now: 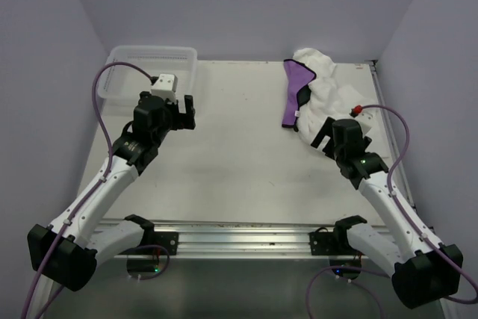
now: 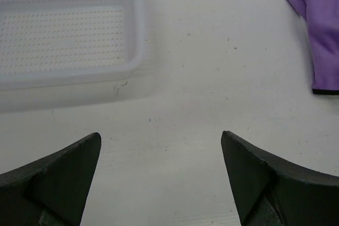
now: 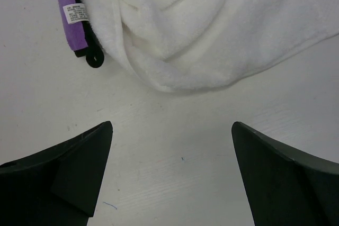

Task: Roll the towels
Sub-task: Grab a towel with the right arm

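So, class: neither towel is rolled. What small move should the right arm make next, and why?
Probably ease the right gripper forward onto the white towel: its jaws stand open and empty, just short of that crumpled heap touching the purple towel.

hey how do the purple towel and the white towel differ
The purple towel is small, thin, dark-trimmed; the white towel is much larger, thick and fluffy. The purple one carries a label; none shows on the white. Both lie crumpled, unrolled, touching, at the table's far right.
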Controlling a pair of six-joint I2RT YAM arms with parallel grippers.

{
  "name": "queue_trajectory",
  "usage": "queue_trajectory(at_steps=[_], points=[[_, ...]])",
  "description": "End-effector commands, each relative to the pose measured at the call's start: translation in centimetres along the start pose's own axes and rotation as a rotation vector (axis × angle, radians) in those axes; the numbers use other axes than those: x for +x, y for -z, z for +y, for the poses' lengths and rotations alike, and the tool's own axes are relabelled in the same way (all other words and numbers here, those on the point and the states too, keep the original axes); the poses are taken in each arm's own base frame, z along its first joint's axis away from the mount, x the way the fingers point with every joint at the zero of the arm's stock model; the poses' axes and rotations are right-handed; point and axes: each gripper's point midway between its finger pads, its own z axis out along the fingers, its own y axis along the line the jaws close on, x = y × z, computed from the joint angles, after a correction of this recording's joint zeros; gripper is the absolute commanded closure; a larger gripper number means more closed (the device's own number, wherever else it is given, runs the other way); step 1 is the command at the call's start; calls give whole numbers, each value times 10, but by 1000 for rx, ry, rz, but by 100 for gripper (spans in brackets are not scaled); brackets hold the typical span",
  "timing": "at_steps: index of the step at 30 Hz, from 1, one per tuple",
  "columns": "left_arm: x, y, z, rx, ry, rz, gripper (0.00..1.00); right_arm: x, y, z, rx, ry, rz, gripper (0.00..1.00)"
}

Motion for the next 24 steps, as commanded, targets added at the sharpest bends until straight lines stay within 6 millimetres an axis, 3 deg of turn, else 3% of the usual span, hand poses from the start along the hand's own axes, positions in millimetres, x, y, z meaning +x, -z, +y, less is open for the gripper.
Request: queue_trajectory(at_steps=[1,6,10,14,20,21,22,23,24], points=[[-20,3,-5,21,29,-59,0,-16,0,5,15,-33,-35,1],[-21,4,-7,30,31,-61,0,-16,-4,4,7,35,-49,1],[-21,4,-9,39,32,-59,0,-19,-11,21,-73,89,-53,1],[-21,4,-10,46,35,-58,0,-31,-23,59,-198,101,-66,1],[-22,7,-11,56,34,-63,0,-52,-67,107,-217,165,-54,1],[-22,8,-11,57,34,-62,0,-68,-66,124,-233,170,-81,1],[-23,8,-12,60,35,-63,0,-59,-85,127,-198,196,-44,1],[-25,9,-12,65,36,-72,0,-58,-91,130,-184,226,-30,1],[-24,9,-14,74,35,-67,0,-69,-93,145,-196,237,-48,2]])
